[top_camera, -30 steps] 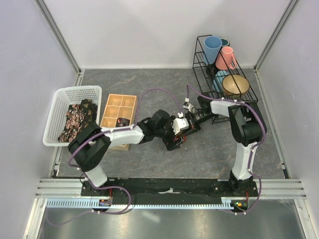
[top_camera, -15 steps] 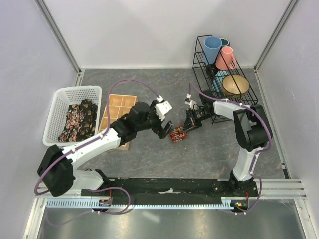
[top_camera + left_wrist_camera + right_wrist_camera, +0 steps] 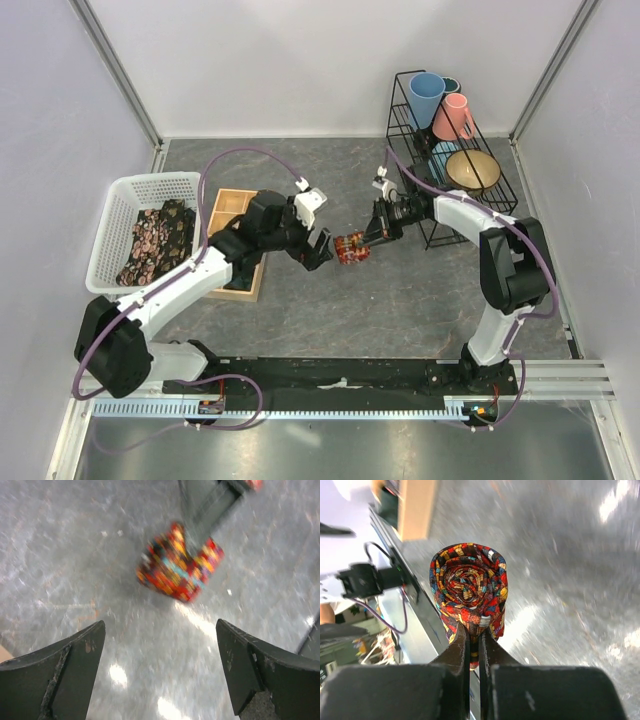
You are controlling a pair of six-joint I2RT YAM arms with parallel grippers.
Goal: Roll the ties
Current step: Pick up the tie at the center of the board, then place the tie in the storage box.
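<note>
Grey table (image 3: pixel 420 300), mid-task. Left claw (image 3: pixel 160 625) spread wide, holding nothing, hovering just beside the rolled tie (image 3: pixel 469 587). Right claw (image 3: pixel 474 635) pinched narrow on the roll's edge; the roll looks lifted off the table near its centre, coil tight. Tray (image 3: pixel 228 200) further left, partly hidden by the left arm, so can't tell what's in it. Basket (image 3: pixel 110 215) at far left holds unrolled ties (image 3: pixel 155 240). Rack (image 3: pixel 440 120) far right, not involved. Judgement: one tie rolled but not put down; basket ties left to do.

rolled tie (image 3: pixel 180 562) blurred, tray (image 3: pixel 228 203) half hidden
</note>
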